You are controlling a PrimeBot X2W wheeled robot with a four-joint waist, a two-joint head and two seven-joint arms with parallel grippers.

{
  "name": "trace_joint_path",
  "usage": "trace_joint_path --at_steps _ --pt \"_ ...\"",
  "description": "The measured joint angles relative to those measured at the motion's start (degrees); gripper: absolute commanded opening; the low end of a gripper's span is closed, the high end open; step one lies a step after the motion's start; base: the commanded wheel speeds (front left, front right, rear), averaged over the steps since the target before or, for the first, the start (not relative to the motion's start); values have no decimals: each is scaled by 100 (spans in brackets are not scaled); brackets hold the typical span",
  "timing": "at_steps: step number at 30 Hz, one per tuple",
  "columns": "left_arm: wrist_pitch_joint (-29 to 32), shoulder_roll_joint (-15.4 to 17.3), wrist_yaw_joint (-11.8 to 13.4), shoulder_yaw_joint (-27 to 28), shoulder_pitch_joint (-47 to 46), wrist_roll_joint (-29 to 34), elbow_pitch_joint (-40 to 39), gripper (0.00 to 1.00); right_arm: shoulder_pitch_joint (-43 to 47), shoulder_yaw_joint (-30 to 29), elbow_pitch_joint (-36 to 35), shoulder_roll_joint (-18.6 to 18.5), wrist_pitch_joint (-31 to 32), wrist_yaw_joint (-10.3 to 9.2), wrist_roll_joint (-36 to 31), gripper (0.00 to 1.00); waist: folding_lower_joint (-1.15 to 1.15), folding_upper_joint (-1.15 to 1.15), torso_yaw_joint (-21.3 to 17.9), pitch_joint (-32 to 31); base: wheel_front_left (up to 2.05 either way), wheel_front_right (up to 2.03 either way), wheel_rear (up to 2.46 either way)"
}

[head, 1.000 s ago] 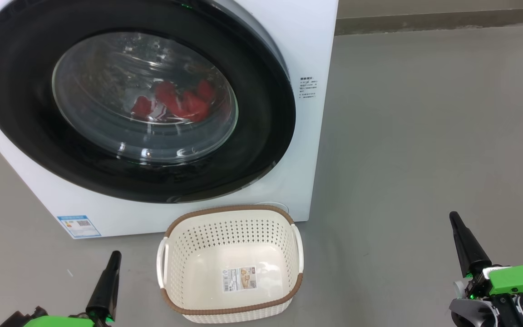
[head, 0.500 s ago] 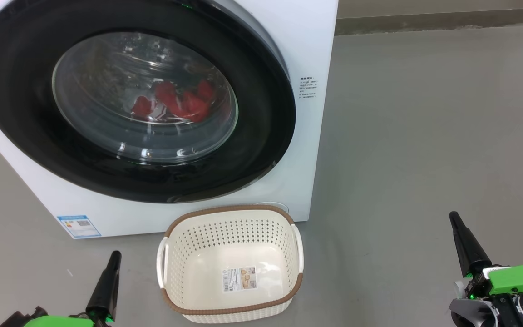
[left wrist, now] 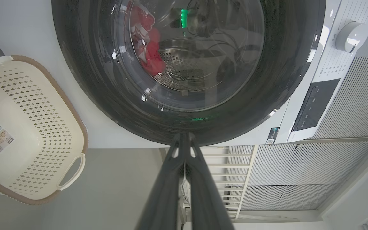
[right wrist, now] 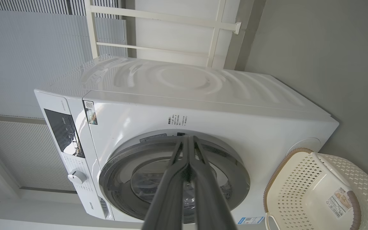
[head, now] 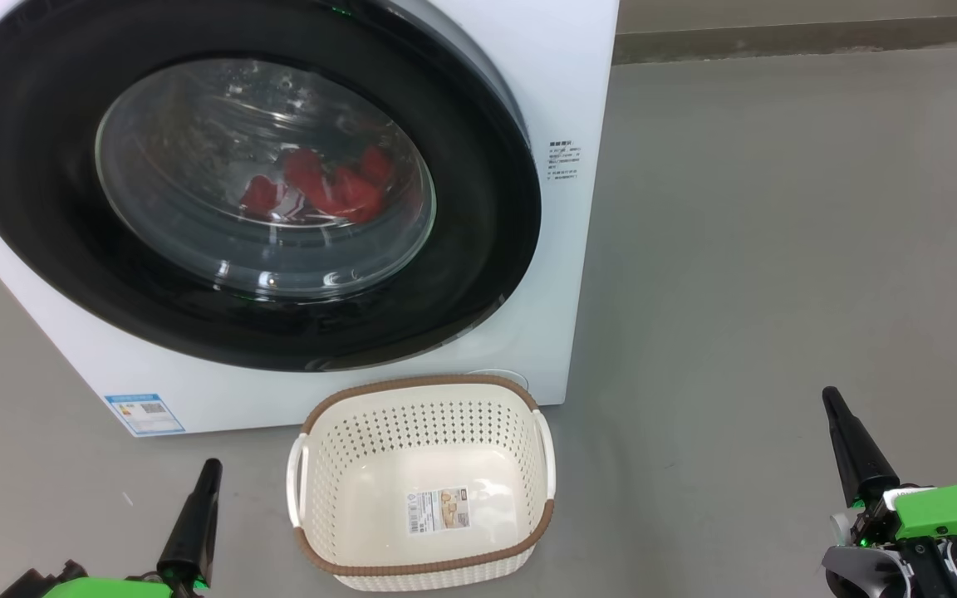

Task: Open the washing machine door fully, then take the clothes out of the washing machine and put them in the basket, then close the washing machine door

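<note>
Head view, washer: I see a boxy white washer (head: 566, 274) with smooth panels on a matte grey floor (head: 777, 249).
Head view, door: the round door (head: 487, 241) has a glossy black rim and bulging clear glass. It lies shut.
Head view, clothes: soft red clothes (head: 329, 187) lie crumpled inside, behind the glass.
Head view, basket: a cream perforated plastic basket (head: 420, 384) with a brown woven-look rim stands just before the washer.
Head view, grippers: my left gripper (head: 211, 465) and right gripper (head: 829, 394) are tapering dark spikes, apart from everything.
Left wrist view, jaws: pressed together, gripping nothing.
Left wrist view, drum: a perforated steel drum (left wrist: 184, 60) holds the clothes.
Right wrist view, jaws: closed, gripping nothing.
Right wrist view, knob: a round white knob (right wrist: 76, 176).
</note>
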Motion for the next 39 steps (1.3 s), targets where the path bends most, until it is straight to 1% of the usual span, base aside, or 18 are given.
trace_joint_path --at_steps 11,12,18,23,29,33,37,38,39 --pt "0 0 0 -1 0 0 2 0 0 0 2 0 0 0 0 0 0 0 0 0 0 0 0" --pt "-3 -7 1 -10 16 2 49 100 17 5 52 14 -2 0 3 100 0 0 0 0 0 0 0" --pt "-11 -96 4 -45 269 4 358 100 305 56 397 148 -10 -1 4 100 0 0 1 4 0 0 0" --pt "-76 -101 7 -65 299 33 330 100 344 109 390 151 -86 -1 0 100 1 0 7 -4 0 0 0" --pt "-180 -85 7 -99 301 165 247 100 345 188 359 148 -164 -1 -153 100 1 0 14 9 0 0 0" --pt "-230 -76 7 -104 305 326 187 100 345 246 339 147 -222 -1 -396 100 1 0 17 17 0 0 0" --pt "-321 -69 7 -101 350 678 109 100 346 304 332 144 -322 -1 -668 100 1 0 19 23 0 0 0" --pt "-321 -69 7 -101 350 678 109 100 346 304 332 144 -322 -1 -668 100 1 0 19 23 0 0 0" --pt "-334 -67 7 -100 367 848 90 100 346 334 330 143 -365 -1 -798 100 1 0 19 26 0 0 0"
